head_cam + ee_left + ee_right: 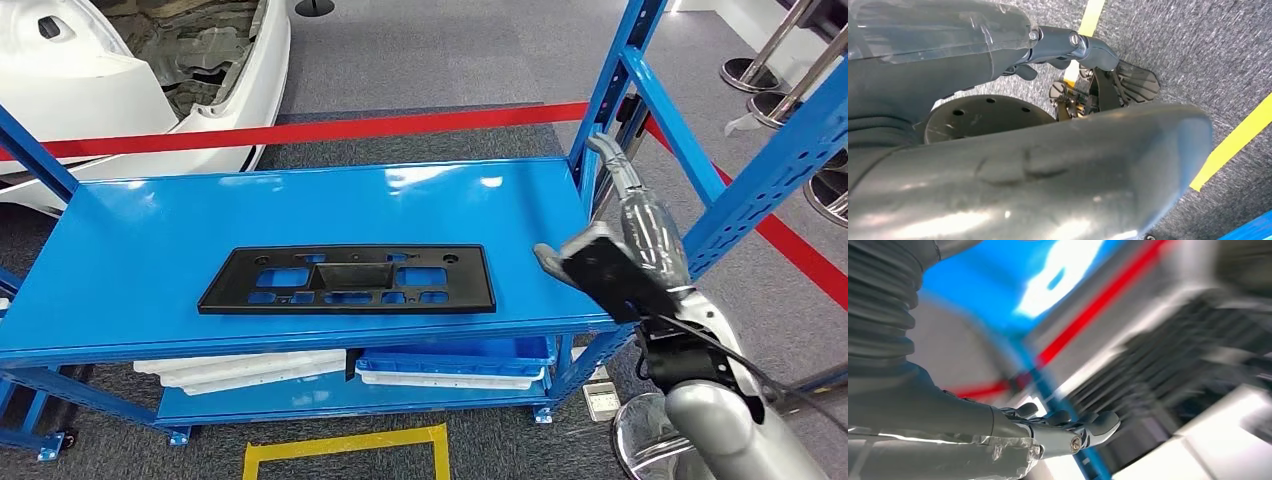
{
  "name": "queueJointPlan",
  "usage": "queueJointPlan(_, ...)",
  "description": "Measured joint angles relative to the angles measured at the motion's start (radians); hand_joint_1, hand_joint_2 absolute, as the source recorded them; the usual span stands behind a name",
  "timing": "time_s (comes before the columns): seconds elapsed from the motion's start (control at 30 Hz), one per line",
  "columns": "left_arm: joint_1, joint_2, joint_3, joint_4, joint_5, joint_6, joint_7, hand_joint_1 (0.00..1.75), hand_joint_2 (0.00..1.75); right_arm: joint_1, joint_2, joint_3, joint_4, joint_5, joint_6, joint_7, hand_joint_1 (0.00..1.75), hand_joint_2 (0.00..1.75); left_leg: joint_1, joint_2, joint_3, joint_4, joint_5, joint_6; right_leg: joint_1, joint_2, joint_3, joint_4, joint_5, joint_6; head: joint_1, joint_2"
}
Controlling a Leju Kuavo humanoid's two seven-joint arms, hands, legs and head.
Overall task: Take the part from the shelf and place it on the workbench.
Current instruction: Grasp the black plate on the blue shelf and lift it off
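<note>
The black plastic panel (348, 281) lies flat near the front edge of the blue shelf (150, 230), long axis along that edge. The right hand (615, 235), fingers apart and empty, hovers off its right end, nearer. The left hand (1068, 47) hangs toward the floor, holding nothing.

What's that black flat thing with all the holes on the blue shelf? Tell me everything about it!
The black part is a long, flat, rectangular panel that looks like matte plastic. It has several squarish cutouts showing blue through them, small round holes near its far edge, and a raised block in the middle. It lies flat on the top shelf, close to the front edge. Nothing touches it; the right hand is off to its right, apart from it.
</note>
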Motion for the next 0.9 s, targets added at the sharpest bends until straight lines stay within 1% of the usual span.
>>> queueJointPlan(0.03, 0.0, 0.0, -0.003, 0.0, 0.002, -0.001, 0.001, 0.0, 0.0, -0.023, -0.012, 0.014, 0.0, 0.059, 0.057, 0.056, 0.0, 1.75, 0.0, 0.0, 0.0, 0.0, 0.001, 0.0, 0.0, 0.0, 0.0, 0.0, 0.0, -0.001, 0.0, 0.0)
queueJointPlan(0.1, 0.0, 0.0, -0.007, 0.0, 0.004, -0.001, 0.004, 0.0, 0.0, -0.058, -0.03, 0.038, 0.0, 0.135, 0.14, 0.109, 0.0, 1.75, 0.001, -0.001, 0.0, 0.0, 0.002, 0.0, 0.001, -0.001, 0.0, 0.0, 0.001, -0.001, 0.0, 0.0)
queueJointPlan(0.17, 0.0, 0.001, -0.01, 0.0, 0.004, -0.001, 0.004, 0.0, 0.0, -0.088, -0.039, 0.058, 0.0, 0.2, 0.251, 0.12, 0.0, 1.75, 0.001, -0.002, 0.0, 0.0, 0.002, 0.0, 0.001, -0.002, 0.001, 0.0, 0.001, -0.001, 0.0, 0.0)
queueJointPlan(0.27, -0.002, 0.005, -0.017, 0.0, 0.003, -0.008, 0.004, 0.0, 0.0, -0.13, -0.042, 0.091, 0.003, 0.325, 0.526, 0.124, 0.0, 1.75, 0.001, -0.002, -0.001, -0.001, 0.001, 0.0, 0.001, -0.002, 0.0, 0.0, 0.0, -0.001, 0.0, 0.0)
queueJointPlan(0.3, -0.003, 0.006, -0.021, 0.0, 0.003, -0.011, 0.004, 0.0, 0.0, -0.141, -0.042, 0.104, 0.006, 0.362, 0.599, 0.125, 0.0, 1.75, 0.001, -0.003, -0.001, -0.001, 0.0, -0.001, 0.001, -0.002, 0.0, 0.0, -0.001, -0.001, 0.0, 0.0)
queueJointPlan(0.33, -0.003, 0.007, -0.025, 0.0, 0.002, -0.013, 0.005, 0.0, 0.0, -0.152, -0.041, 0.116, 0.01, 0.387, 0.646, 0.126, 0.0, 1.75, 0.001, -0.003, -0.001, -0.001, -0.001, -0.001, 0.001, -0.002, 0.0, -0.001, -0.002, -0.002, 0.0, 0.0)
queueJointPlan(0.37, -0.003, 0.009, -0.03, 0.0, 0.002, -0.015, 0.005, 0.0, 0.0, -0.163, -0.041, 0.128, 0.016, 0.395, 0.663, 0.126, 0.0, 1.75, 0.001, -0.003, -0.001, -0.001, -0.001, -0.002, 0.001, -0.002, 0.0, -0.001, -0.002, -0.003, 0.0, 0.0)
queueJointPlan(0.43, -0.003, 0.012, -0.039, 0.0, 0.004, -0.016, 0.005, 0.0, 0.0, -0.186, -0.041, 0.152, 0.028, 0.366, 0.642, 0.127, 0.0, 1.75, 0.001, -0.003, -0.001, -0.001, -0.002, -0.003, 0.001, -0.002, 0.0, -0.001, -0.003, -0.004, 0.0, 0.0)
queueJointPlan(0.5, -0.004, 0.015, -0.048, 0.0, 0.009, -0.018, 0.007, 0.0, 0.0, -0.21, -0.044, 0.175, 0.045, 0.302, 0.585, 0.128, 0.0, 1.75, 0.001, -0.003, -0.001, -0.001, -0.003, -0.003, 0.001, -0.002, 0.0, -0.001, -0.004, -0.004, 0.0, 0.0)
queueJointPlan(0.67, -0.004, 0.017, -0.076, 0.0, 0.033, -0.025, 0.033, 0.0, 0.0, -0.287, -0.078, 0.257, 0.106, 0.057, 0.424, 0.115, 0.0, 1.75, 0.001, -0.003, -0.001, -0.002, -0.003, -0.003, 0.001, -0.002, 0.0, -0.001, -0.005, -0.005, 0.0, 0.0)
queueJointPlan(0.77, -0.005, 0.017, -0.094, 0.0, 0.051, -0.024, 0.04, 0.0, 0.0, -0.327, -0.096, 0.324, 0.163, -0.011, 0.319, 0.066, 0.0, 1.75, 0.001, -0.003, -0.001, -0.002, -0.003, -0.003, 0.001, -0.002, 0.0, -0.001, -0.005, -0.005, 0.0, 0.0)
queueJointPlan(0.9, -0.005, 0.017, -0.114, 0.0, 0.063, -0.017, 0.04, 0.0, 0.0, -0.345, -0.103, 0.38, 0.243, -0.065, 0.198, -0.032, 0.0, 1.75, 0.001, -0.004, -0.001, -0.002, -0.003, -0.003, 0.001, -0.003, 0.0, -0.001, -0.005, -0.005, 0.0, 0.0)
